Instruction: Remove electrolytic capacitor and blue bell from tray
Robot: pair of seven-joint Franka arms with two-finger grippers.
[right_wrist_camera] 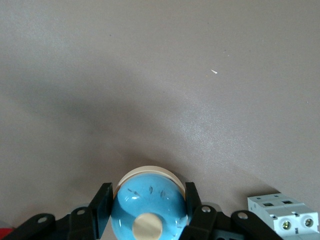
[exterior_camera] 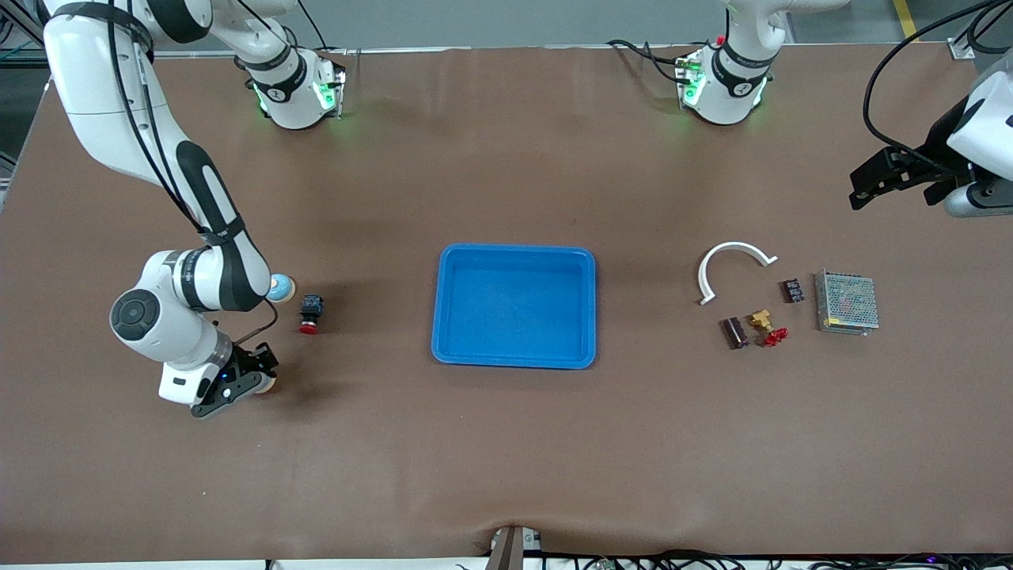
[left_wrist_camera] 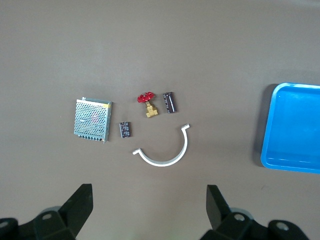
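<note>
The bell (right_wrist_camera: 148,205), a small blue dome on a cream base, sits clamped in the right gripper (right_wrist_camera: 148,212), low over the table (exterior_camera: 506,443) at the right arm's end, well clear of the tray (exterior_camera: 514,305). It looks light, rigid and glossy, so I'd judge the curved sides slippery; the fingers (right_wrist_camera: 102,207) pinch it across the widest part, which seems the safest hold. The capacitor (exterior_camera: 736,332) lies on the table toward the left arm's end, a stubby dark cylinder, probably light and prone to rolling. The left gripper (left_wrist_camera: 149,212) waits above, spread wide and empty.
</note>
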